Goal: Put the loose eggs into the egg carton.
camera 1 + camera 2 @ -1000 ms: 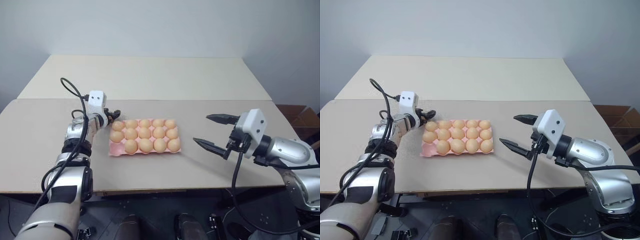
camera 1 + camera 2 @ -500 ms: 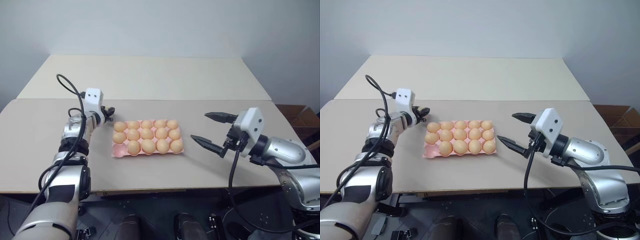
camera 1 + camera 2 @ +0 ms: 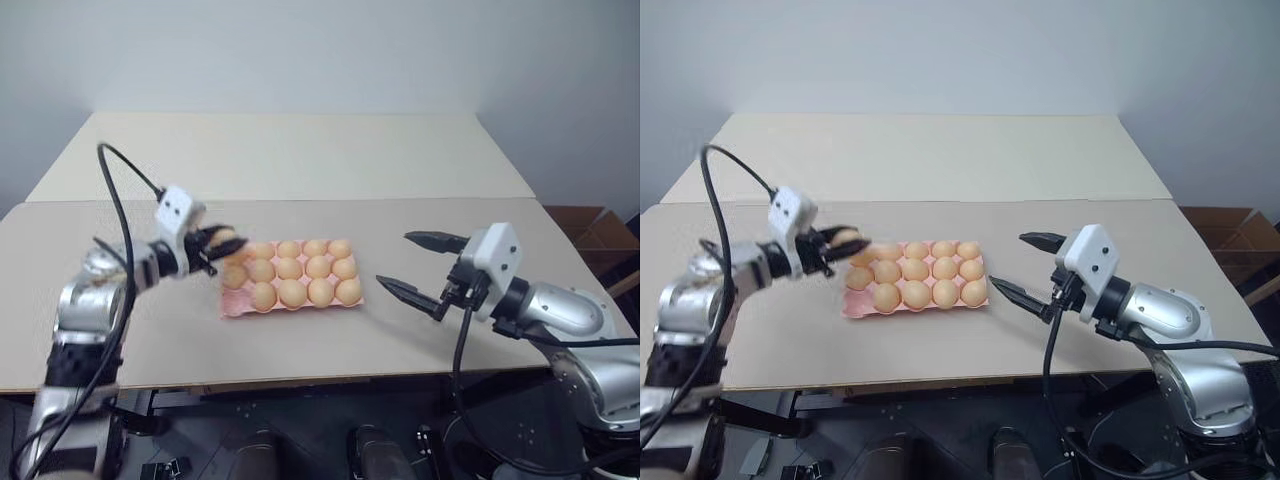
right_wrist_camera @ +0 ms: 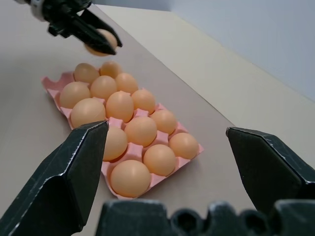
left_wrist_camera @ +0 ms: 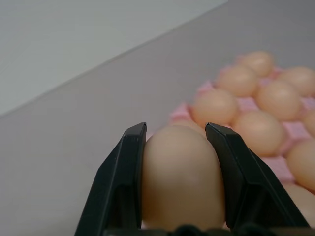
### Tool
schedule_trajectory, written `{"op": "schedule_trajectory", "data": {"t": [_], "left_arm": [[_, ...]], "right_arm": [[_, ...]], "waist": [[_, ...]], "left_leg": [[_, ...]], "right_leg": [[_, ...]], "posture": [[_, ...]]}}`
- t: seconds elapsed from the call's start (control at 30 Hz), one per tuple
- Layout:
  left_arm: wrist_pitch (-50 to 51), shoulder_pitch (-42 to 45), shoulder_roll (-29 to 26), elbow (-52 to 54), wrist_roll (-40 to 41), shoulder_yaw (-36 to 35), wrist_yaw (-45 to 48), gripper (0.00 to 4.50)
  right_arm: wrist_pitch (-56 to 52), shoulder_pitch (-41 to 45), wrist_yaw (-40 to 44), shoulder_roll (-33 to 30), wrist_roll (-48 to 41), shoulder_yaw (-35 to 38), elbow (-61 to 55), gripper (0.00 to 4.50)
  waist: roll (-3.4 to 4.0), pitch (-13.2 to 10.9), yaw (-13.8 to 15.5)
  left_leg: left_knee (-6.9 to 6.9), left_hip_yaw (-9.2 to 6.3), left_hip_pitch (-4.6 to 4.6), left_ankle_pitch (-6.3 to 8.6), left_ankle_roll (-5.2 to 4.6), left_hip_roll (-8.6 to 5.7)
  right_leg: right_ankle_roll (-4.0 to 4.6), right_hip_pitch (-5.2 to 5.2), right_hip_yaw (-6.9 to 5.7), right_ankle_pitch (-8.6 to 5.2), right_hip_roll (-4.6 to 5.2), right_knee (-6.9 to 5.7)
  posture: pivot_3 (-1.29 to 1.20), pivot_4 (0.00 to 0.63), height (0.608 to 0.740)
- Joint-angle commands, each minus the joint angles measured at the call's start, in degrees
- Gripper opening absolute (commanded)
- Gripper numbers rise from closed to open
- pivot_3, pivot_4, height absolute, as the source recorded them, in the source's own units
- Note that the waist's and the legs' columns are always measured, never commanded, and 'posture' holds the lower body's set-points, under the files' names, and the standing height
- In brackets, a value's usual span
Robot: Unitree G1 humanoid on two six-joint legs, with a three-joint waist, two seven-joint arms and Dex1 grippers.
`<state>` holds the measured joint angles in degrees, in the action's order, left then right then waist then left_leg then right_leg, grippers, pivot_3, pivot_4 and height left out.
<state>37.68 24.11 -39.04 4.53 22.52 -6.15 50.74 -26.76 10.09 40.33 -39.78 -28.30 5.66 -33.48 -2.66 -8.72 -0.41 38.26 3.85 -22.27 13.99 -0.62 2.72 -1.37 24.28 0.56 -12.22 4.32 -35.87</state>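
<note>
The pink egg carton (image 3: 233,302) lies mid-table with several tan eggs (image 3: 291,269) in its cups. Its near-left corner cup is bare. My left gripper (image 3: 218,243) hovers over the carton's far-left corner, shut on one loose egg (image 5: 179,182), which sits between the two black fingers (image 5: 120,182). The right wrist view also shows that held egg (image 4: 102,42) above the carton (image 4: 50,80). My right gripper (image 3: 394,261) stands open, just right of the carton, with nothing between its fingers.
A second table top (image 3: 290,150) joins behind along a seam. A cardboard box (image 3: 590,225) stands off the table's right side. The left arm's black cable (image 3: 120,190) loops above the table. Bare table lies left and in front of the carton.
My left gripper closed on an egg beside the carton's far-left corner, then lifted it and drew back toward me. The right arm kept still.
</note>
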Motion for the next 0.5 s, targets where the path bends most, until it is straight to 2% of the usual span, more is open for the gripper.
{"op": "schedule_trajectory", "data": {"t": [0.03,0.23,0.5], "left_arm": [[-0.87,-1.35,-2.23,4.98,1.88,0.19,3.25,1.71],[-0.66,-3.45,-3.74,6.90,2.11,1.59,5.62,1.71],[-0.98,-2.63,-5.41,6.59,1.91,0.47,4.86,4.15]], "right_arm": [[0.14,-0.16,-1.20,0.06,-0.28,1.57,-2.84,4.50],[0.16,-1.12,-2.41,0.32,-0.49,1.80,-3.79,4.50],[0.12,-0.77,-3.22,0.58,-0.69,1.93,-3.95,4.50]], "waist": [[0.00,0.00,0.23],[0.01,0.00,0.35],[0.01,0.00,0.37]], "left_leg": [[0.03,0.00,0.01,0.00,0.00,0.00],[0.06,0.02,0.00,0.00,-0.01,0.00],[0.05,0.02,-0.03,0.01,-0.04,0.00]], "right_leg": [[0.00,-0.01,-0.01,0.00,0.00,-0.01],[0.02,-0.01,0.04,0.01,0.00,0.03],[0.03,0.01,0.04,0.01,-0.02,0.06]], "posture": [[0.00,0.150,0.740],[0.00,0.150,0.740],[0.00,0.150,0.740]]}}
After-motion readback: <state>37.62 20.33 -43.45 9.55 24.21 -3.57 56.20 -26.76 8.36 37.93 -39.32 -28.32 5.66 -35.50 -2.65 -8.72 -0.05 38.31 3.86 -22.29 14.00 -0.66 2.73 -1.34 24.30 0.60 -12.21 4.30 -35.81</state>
